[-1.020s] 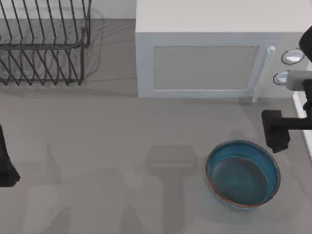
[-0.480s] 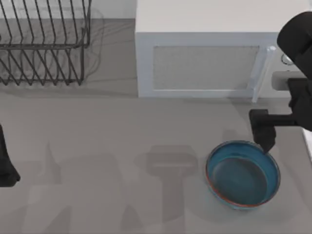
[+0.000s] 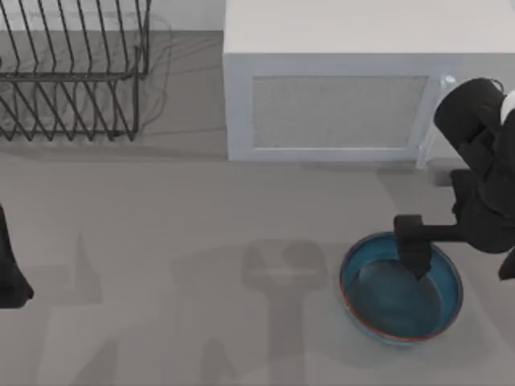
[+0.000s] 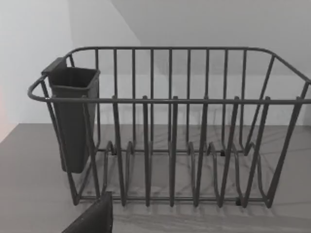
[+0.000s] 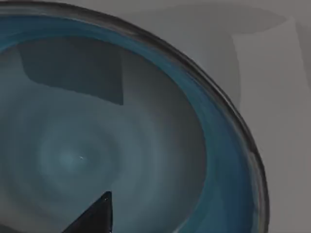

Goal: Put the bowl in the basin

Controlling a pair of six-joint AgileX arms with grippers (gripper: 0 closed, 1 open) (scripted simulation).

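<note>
While the round, shallow blue-glazed bowl (image 3: pixel 400 289) with its thin reddish-brown rim sits on the grey table (image 3: pixel 161 241) at the top view's lower right, the right gripper (image 3: pixel 414 251) of the AgileX pair hangs over the bowl's far rim, nearest the white microwave box (image 3: pixel 338 88). Whether its fingers are spread or pressed together cannot be told. From the right wrist view, the bowl's (image 5: pixel 146 136) blue inside lies directly below a dark fingertip (image 5: pixel 95 216). The left arm (image 3: pixel 10 265) stays parked at the table's left edge, its wrist camera facing the black wire rack (image 4: pixel 170 136) with a dark cup-shaped holder (image 4: pixel 73 116).
</note>
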